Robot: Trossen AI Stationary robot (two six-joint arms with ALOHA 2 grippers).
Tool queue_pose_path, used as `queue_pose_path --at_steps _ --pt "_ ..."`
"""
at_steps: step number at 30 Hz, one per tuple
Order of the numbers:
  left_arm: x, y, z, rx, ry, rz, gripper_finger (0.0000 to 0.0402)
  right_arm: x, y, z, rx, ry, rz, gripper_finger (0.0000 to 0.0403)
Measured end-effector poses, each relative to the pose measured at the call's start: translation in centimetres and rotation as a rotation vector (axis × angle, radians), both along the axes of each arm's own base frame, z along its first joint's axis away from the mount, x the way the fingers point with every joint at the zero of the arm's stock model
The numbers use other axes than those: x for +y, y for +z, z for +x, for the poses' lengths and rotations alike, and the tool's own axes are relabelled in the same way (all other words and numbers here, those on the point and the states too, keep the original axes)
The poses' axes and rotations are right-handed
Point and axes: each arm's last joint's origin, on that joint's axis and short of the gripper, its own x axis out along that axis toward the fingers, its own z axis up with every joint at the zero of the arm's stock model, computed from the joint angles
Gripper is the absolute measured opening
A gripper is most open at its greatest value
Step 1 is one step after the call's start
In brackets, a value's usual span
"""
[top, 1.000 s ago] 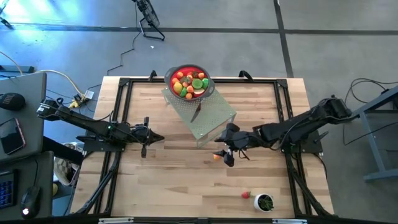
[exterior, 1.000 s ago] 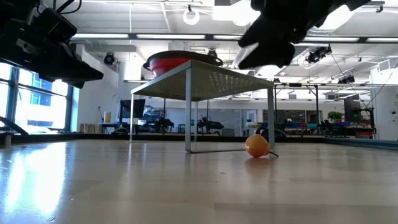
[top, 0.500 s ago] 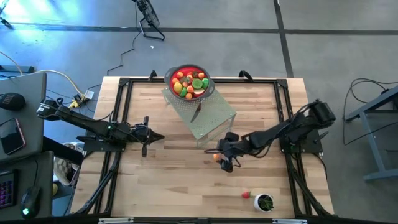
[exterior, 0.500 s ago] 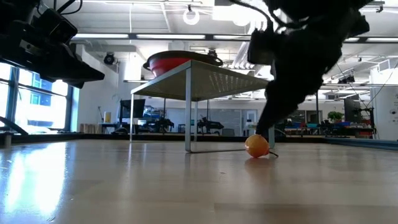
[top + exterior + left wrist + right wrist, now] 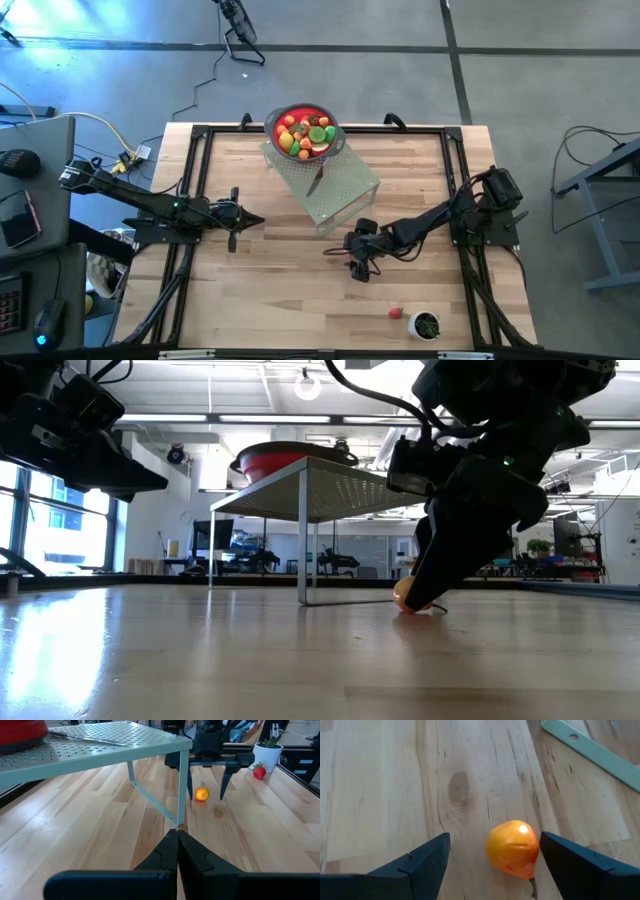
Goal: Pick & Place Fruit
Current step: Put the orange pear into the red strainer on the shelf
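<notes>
Poised low over the desk (image 5: 280, 290), the right tool (image 5: 205, 790) spreads its fingers wide around an orange fruit (image 5: 513, 848), not yet gripping, apparently lined up for a pickup; the left tool (image 5: 177, 851) waits pinched together, empty.

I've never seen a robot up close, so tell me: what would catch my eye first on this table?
Probably the right gripper, lowered to the wood with its fingers open on either side of a small orange fruit, beside the leg of a pale green rack. Next, the red bowl heaped with bright fruit at the rack's far end. The left gripper waits shut on the table's left side.
</notes>
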Motion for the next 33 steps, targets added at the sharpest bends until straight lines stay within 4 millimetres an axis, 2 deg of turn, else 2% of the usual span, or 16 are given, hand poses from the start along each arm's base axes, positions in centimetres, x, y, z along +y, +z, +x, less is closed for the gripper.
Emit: queue_pose_path --at_steps 7,20,26,33 --pt "0.0 -0.1 0.0 0.005 0.000 0.001 0.0000 -0.1 0.0 -0.1 0.003 -0.017 -0.022 0.0280" --pt "0.0 -0.1 0.0 0.006 0.000 0.001 0.0000 0.2 0.0 -0.1 -0.007 -0.021 -0.024 0.0189" --pt "0.0 -0.1 0.0 0.006 -0.001 0.001 0.0000 0.6 1.1 -0.3 -0.033 0.000 0.001 0.0148" --pt "0.0 -0.1 0.0 0.006 -0.001 0.001 0.0000 1.0 4.0 -0.8 -0.135 0.015 0.032 0.0126"
